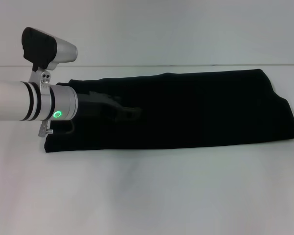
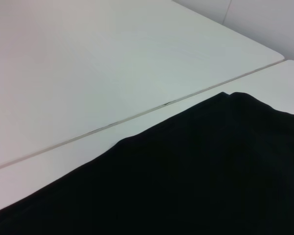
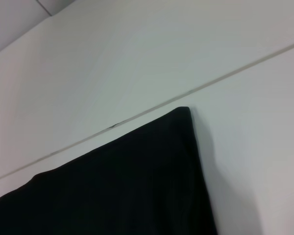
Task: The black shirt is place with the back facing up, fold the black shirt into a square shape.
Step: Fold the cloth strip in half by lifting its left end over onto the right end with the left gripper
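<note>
Shirt (image 1: 196,110) lies on table (image 1: 147,196) (left pincer (image 1: 130,113) above).

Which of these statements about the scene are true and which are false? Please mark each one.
1. The black shirt lies as a long folded band across the white table. True.
2. The left gripper is over the shirt's left part. True.
3. White lettering shows on the shirt. False: only plain black cloth shows.
4. The shirt is already a square. False: it is much wider than deep.
5. The right arm reaches across the shirt in the head view. False: only the left arm does.
</note>
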You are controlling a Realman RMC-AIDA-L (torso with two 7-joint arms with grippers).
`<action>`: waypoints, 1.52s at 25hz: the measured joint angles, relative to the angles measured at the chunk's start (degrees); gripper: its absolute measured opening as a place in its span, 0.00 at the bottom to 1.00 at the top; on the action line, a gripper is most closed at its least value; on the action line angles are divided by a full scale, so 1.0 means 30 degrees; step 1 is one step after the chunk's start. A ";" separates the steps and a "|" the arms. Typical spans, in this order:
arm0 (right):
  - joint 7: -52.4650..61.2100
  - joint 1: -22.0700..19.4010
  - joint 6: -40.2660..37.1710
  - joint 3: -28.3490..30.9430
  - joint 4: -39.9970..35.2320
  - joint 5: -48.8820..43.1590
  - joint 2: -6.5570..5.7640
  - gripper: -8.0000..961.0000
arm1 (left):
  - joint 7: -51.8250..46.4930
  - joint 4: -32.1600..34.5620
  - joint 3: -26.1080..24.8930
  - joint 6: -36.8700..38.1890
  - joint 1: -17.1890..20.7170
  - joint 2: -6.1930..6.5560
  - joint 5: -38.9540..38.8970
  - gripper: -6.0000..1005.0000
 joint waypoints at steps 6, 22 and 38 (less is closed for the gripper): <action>0.0014 -0.0110 0.0221 0.0068 0.0006 0.0000 0.0009 0.03 | 0.0000 0.0012 -0.0001 0.0000 0.0000 -0.0029 -0.0001 0.77; 0.0107 -0.0170 -0.3845 0.2691 -0.3684 0.0958 -0.0628 0.24 | -0.1150 0.2130 -0.0497 -0.0235 0.1098 0.0636 -0.1890 0.77; -0.4937 -0.0347 -0.5989 0.2760 -0.3500 0.3188 0.0624 0.75 | -0.2838 0.1973 -0.4839 0.1298 0.2458 0.1546 -0.2826 0.77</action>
